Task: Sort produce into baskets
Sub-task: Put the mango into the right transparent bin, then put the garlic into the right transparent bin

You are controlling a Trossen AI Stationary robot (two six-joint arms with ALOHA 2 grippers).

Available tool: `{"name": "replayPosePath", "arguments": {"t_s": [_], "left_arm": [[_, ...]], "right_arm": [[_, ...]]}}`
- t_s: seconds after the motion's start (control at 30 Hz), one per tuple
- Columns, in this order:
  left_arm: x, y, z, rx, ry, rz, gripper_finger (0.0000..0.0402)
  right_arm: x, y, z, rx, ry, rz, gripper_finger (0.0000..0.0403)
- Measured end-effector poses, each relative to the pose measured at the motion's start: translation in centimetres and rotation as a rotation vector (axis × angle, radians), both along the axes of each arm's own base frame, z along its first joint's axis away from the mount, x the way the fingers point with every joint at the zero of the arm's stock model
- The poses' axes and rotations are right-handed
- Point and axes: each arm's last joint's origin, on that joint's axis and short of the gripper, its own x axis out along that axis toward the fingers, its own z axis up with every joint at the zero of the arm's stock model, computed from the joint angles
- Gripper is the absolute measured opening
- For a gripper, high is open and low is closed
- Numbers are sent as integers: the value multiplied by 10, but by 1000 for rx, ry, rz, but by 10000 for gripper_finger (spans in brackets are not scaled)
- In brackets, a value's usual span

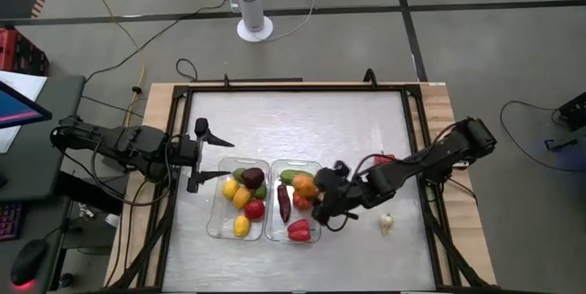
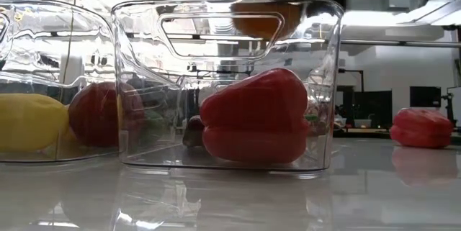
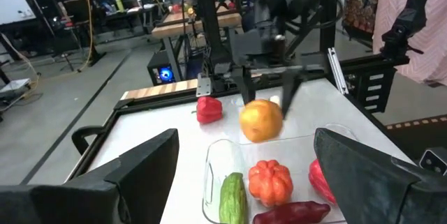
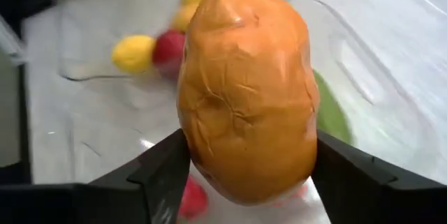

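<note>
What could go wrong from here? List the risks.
1. The right gripper holds the round orange fruit above the right basket; a high release may bounce it out.
2. That basket already holds a tomato and cucumber below, so the fruit could roll off them.

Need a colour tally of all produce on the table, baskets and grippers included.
Yellow pieces: 3
Red pieces: 3
Orange pieces: 2, counting the orange fruit in the right gripper jaws
Green pieces: 3
Dark maroon pieces: 2
Whitish garlic-like piece: 1
Total: 14 visible from above
</note>
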Motion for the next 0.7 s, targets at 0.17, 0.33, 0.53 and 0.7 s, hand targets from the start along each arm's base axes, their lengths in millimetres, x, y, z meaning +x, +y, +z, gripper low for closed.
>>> {"name": "replayPosePath", "arguments": {"t_s": [0.17,0.33,0.53,0.7], "left_arm": [[0,0,0,0,0,1,320],[0,0,-1,2,10,1,320],[0,0,-2,-4,23,2,320],[0,0,-2,-18,24,5,320]], "right_arm": [[24,-1,-12,44,-47,119,329],[26,-12,-19,299,86,121,375],[-7,5,-10,362,409,8,378],[-42,25,-15,357,654,-107,363]]}}
